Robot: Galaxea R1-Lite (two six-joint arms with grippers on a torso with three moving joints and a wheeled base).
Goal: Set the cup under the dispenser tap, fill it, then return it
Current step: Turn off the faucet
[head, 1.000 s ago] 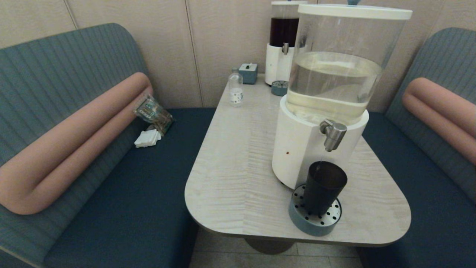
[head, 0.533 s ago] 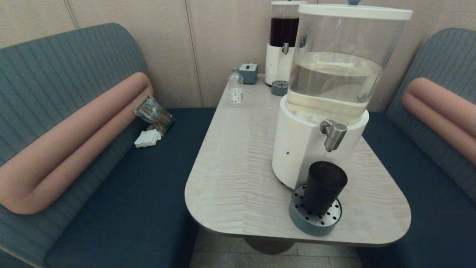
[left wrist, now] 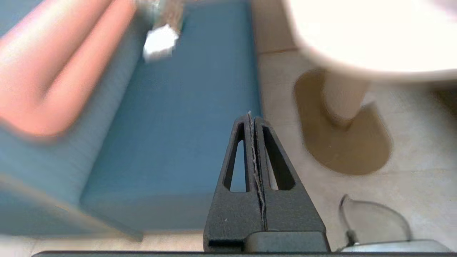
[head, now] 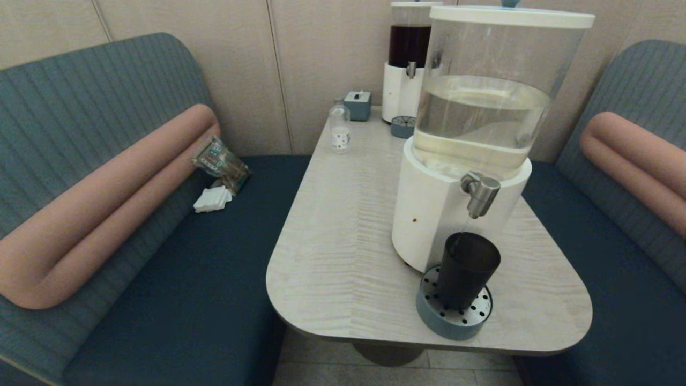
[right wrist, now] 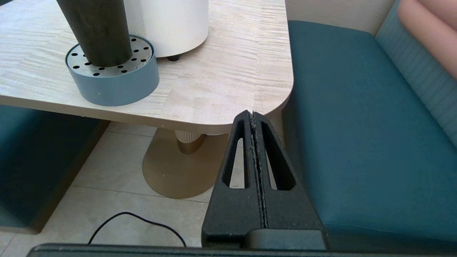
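Cup (head: pixel 466 268) stands upright on the round grey drip tray (head: pixel 453 321), directly under the steel tap (head: pixel 481 193) of the big white dispenser (head: pixel 434 220), near the front edge of the table (head: pixel 343 236). No gripper touches the cup. Both arms are above the table level. The left gripper (left wrist: pixel 251 117) hangs over the floor beside the blue bench seat (left wrist: pixel 178 125), its two fingers pressed together and holding nothing. The right gripper (right wrist: pixel 252 116) is near the table corner on the other side, its fingers also pressed together and empty. Farther back on the table there are a small clear bottle (head: pixel 339 128), a little grey box (head: pixel 358 104) and a second dispenser (head: pixel 407 59) with dark liquid.
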